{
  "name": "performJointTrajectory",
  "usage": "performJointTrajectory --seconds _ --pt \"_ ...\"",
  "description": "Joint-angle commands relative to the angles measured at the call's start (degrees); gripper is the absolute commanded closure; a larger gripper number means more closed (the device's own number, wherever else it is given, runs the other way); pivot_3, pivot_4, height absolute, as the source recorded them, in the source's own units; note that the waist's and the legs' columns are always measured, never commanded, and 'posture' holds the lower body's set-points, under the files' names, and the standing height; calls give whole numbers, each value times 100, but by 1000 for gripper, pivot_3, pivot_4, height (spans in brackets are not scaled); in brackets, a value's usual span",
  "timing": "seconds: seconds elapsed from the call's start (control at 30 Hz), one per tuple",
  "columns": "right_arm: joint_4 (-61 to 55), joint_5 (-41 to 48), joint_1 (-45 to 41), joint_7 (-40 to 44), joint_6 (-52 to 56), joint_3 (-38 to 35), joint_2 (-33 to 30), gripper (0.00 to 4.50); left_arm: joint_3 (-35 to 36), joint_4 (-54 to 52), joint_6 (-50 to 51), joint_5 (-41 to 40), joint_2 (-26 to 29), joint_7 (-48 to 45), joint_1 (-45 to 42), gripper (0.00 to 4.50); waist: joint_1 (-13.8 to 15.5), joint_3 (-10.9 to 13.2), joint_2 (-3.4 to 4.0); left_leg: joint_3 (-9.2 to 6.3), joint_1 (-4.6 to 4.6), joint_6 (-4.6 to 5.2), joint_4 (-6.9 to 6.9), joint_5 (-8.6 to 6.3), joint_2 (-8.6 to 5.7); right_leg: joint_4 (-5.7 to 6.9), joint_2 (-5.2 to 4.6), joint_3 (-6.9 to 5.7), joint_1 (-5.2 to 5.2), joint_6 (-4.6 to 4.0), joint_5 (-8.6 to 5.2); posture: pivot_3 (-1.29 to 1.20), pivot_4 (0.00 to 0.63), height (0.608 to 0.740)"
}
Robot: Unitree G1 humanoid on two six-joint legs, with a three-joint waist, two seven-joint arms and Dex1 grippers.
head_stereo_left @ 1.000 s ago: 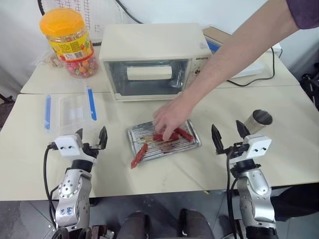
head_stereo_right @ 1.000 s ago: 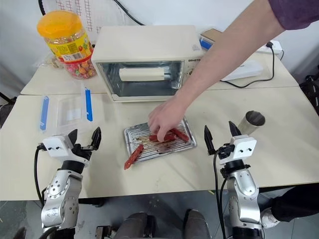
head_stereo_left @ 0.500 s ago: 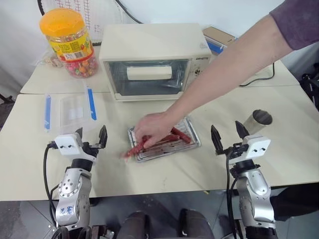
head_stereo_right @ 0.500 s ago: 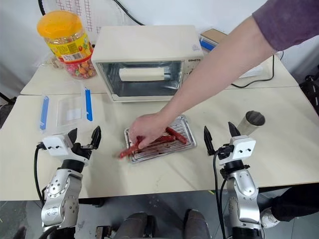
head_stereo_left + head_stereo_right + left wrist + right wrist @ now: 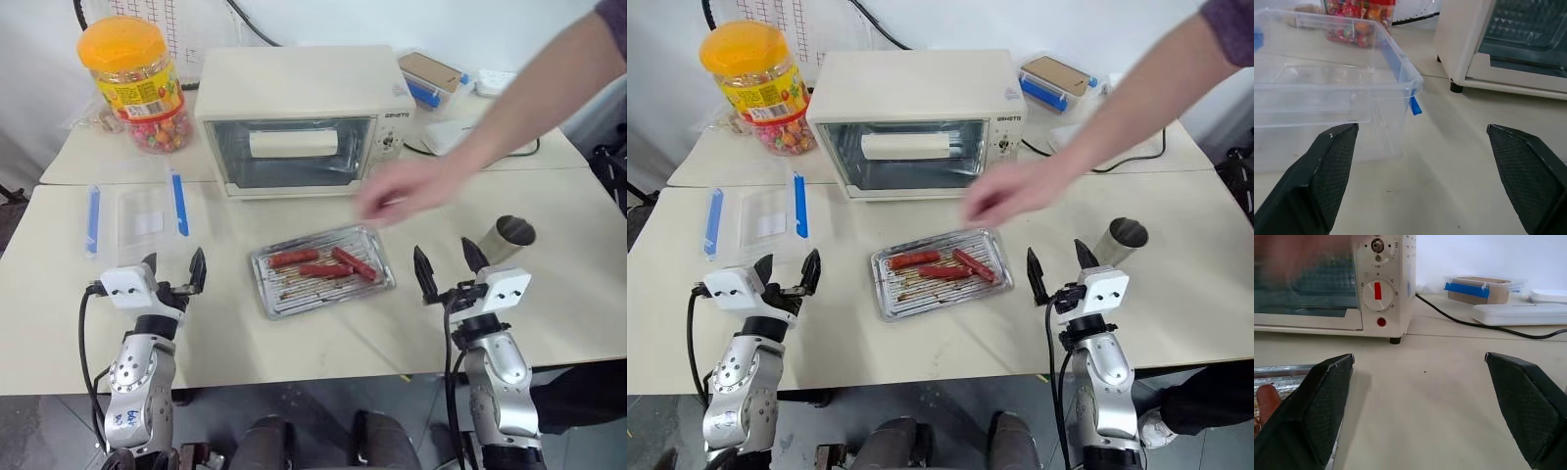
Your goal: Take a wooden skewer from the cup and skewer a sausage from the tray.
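The silver tray [image 5: 276, 298] lies mid-table in front of the oven, with three red sausages in it: one [image 5: 293, 258] at the left, one [image 5: 323, 270] in the middle and one [image 5: 355, 263] at the right. The steel cup [image 5: 509, 238] stands tilted at the right, just behind my right gripper [image 5: 443, 250], which is open and empty to the right of the tray. My left gripper [image 5: 174, 262] is open and empty to the left of the tray. The wooden skewer is out of view. A person's hand [image 5: 397, 201] hovers above the table behind the tray.
A white toaster oven [image 5: 299, 117] stands behind the tray. A candy jar [image 5: 132, 83] with an orange lid is at the back left. A clear plastic box [image 5: 137, 215] with blue clips sits ahead of my left gripper. A black cable [image 5: 1474, 324] and flat boxes lie at the back right.
The person's hand moved the sausage hanging off the tray's front left back into it, then drew away up and to the right. Both grippers stayed open and nearly still.
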Motion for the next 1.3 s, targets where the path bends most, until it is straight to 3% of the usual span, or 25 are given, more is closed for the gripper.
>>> performJointTrajectory --seconds 0.03,1.3 --pt "-38 100 -78 46 -120 -2 24 0 116 -251 -53 -56 64 -4 55 32 -2 0 0 0 0 0 0 0 0 0 0 0 0 0 0 0 150 740" --pt "41 198 -176 279 -3 -24 -93 0 86 -585 -21 -99 -48 -33 247 32 0 0 0 -1 -1 0 0 0 0 0 0 0 0 0 0 0 150 740"
